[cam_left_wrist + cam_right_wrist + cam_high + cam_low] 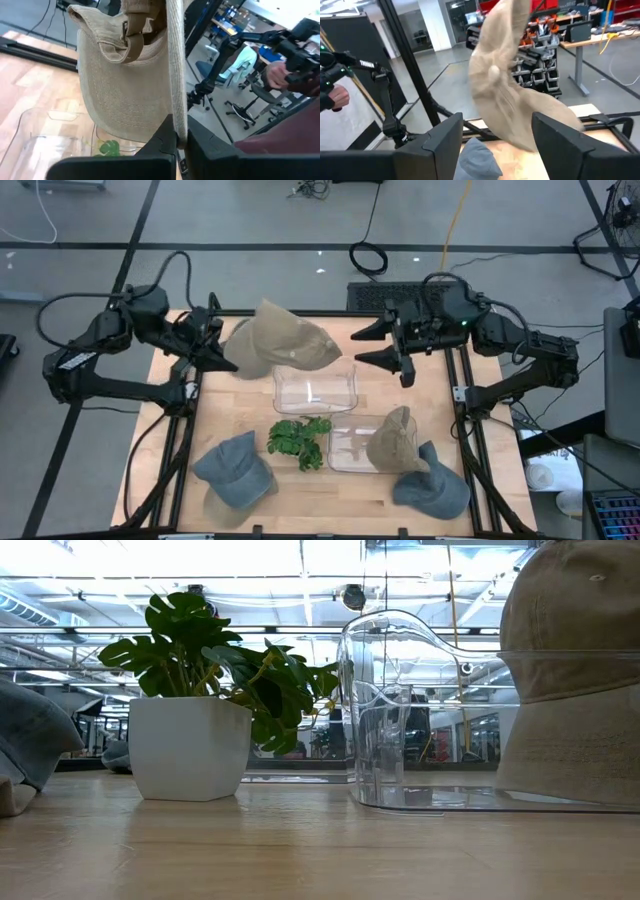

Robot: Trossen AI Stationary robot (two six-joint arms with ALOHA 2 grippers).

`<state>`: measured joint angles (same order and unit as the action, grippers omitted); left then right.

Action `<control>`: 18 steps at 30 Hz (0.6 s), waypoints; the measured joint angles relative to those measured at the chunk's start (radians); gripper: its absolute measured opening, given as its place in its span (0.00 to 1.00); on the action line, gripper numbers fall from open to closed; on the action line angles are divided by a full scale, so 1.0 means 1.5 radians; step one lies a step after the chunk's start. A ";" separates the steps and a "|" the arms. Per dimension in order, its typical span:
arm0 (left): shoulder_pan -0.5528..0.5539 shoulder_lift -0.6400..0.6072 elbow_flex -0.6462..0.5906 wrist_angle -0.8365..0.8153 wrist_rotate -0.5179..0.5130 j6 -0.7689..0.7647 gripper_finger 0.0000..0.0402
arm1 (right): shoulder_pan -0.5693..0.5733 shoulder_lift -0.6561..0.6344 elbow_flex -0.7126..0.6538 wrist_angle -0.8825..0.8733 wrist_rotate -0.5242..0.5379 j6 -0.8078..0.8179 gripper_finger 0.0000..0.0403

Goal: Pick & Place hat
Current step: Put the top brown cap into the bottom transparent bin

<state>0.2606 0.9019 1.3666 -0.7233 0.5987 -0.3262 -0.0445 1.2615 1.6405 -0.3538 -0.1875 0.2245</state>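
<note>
High view: hat (283,340) in left hand (222,358).

1. Hats, total: five.
   - Tan: three. One tan hat (278,340) raised over the table's far side; a second tan hat (393,439) sits in a bin; a third lies under the blue-grey hat at the near left.
   - Blue-grey: two. One blue-grey hat (236,469) at the near left, another blue-grey hat (432,485) at the near right.
2. Clear plastic bins: two. Far bin (315,388), near bin (350,448).
3. Potted plants: one, the plant (298,439), in a white pot.
4. Robot arms: two, one gripper each.
</note>
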 joint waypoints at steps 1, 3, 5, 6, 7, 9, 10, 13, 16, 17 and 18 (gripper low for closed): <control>-0.001 0.007 0.000 0.001 0.000 0.000 0.02 | 0.004 0.004 0.000 0.003 0.000 0.000 0.56; -0.003 0.024 0.000 0.010 0.000 0.000 0.02 | 0.012 0.011 -0.001 0.022 0.000 0.000 0.56; -0.004 0.039 0.000 0.025 0.001 0.002 0.02 | 0.018 0.011 -0.001 0.024 0.000 -0.001 0.56; -0.004 0.046 0.000 0.033 0.001 0.003 0.02 | 0.020 0.011 -0.001 0.024 0.001 -0.006 0.56; -0.004 0.053 0.000 0.042 0.003 0.004 0.02 | 0.021 0.011 -0.001 0.023 0.001 -0.009 0.56; -0.004 0.066 0.000 0.061 0.012 0.005 0.02 | 0.022 0.011 -0.001 0.020 0.001 -0.018 0.56; -0.004 0.072 0.000 0.071 0.017 0.005 0.02 | 0.022 0.011 -0.001 0.020 0.001 -0.019 0.56; -0.005 0.088 0.000 0.099 0.022 0.001 0.02 | 0.022 0.011 -0.001 0.022 0.001 -0.019 0.56; -0.006 0.099 0.000 0.126 0.038 -0.005 0.02 | 0.022 0.011 -0.001 0.013 0.002 -0.027 0.56; -0.009 0.101 0.000 0.133 0.039 -0.009 0.02 | 0.022 0.011 -0.001 0.004 0.004 -0.037 0.56; -0.012 0.102 0.000 0.136 0.039 -0.013 0.02 | 0.022 0.008 -0.001 -0.008 0.009 -0.046 0.56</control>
<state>0.2420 1.0548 1.3666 -0.5190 0.6576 -0.3453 -0.0111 1.2739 1.6398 -0.3656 -0.1740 0.1553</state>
